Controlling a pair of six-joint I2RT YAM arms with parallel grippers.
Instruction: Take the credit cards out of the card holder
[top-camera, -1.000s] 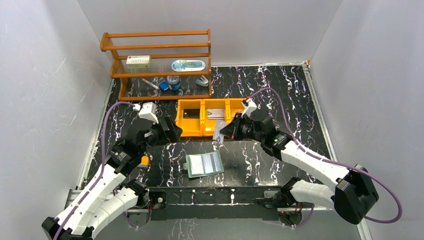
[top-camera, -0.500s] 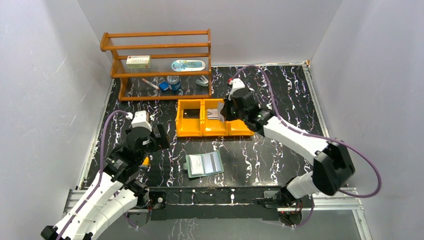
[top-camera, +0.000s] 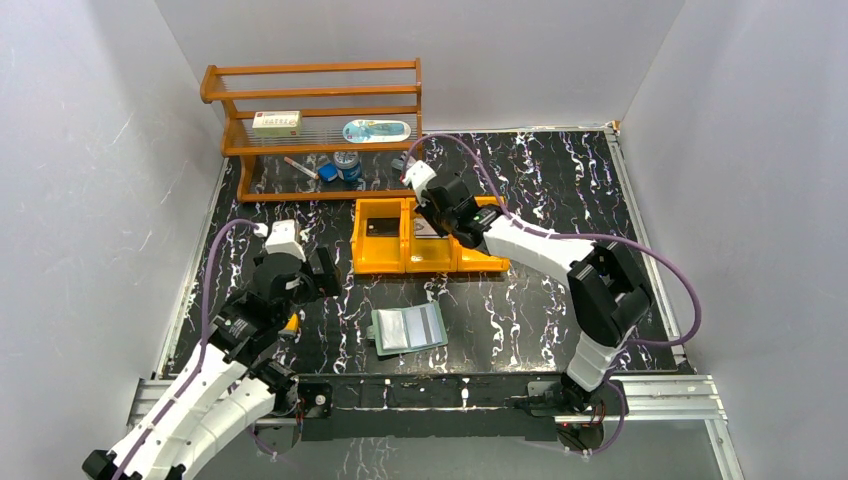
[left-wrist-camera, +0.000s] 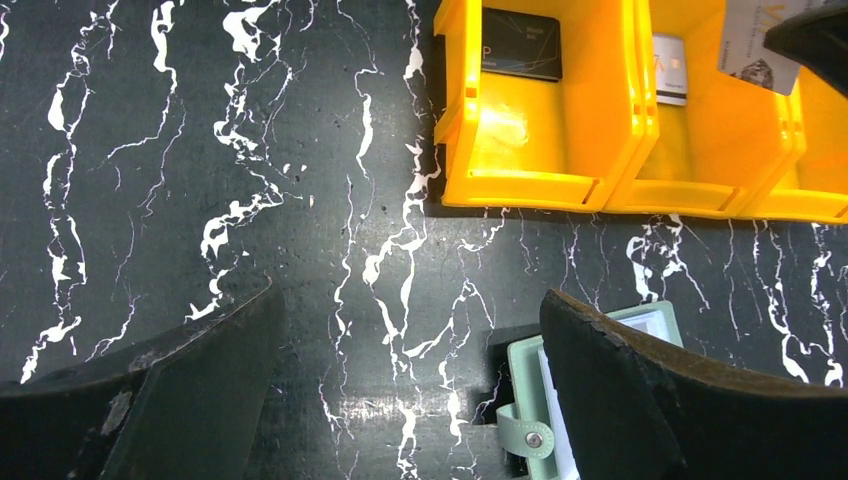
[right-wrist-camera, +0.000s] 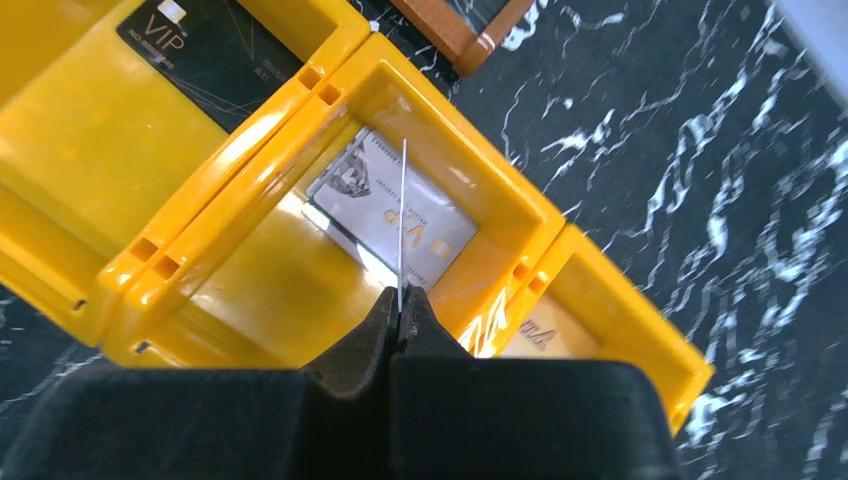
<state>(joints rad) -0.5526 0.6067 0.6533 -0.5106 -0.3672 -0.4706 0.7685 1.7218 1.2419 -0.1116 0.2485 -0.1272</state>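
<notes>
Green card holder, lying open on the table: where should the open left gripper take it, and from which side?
The muted-green two-panel card holder lies open, flat and thin, so a top-down pinch finds little. Probably take its left edge, by the snap tab, coming in low from the left: that edge is nearest the left gripper, whose jaws stand wide open.

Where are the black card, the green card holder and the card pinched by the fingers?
black card (left-wrist-camera: 520, 45): left wrist view, its face.
card holder (top-camera: 408, 328): top view, pale inner pocket.
pinched card (right-wrist-camera: 402, 215): right wrist view, its edge.

Card holder (left-wrist-camera: 525, 388) partly behind left gripper (left-wrist-camera: 408, 300), cropped at bottom edge.
</notes>
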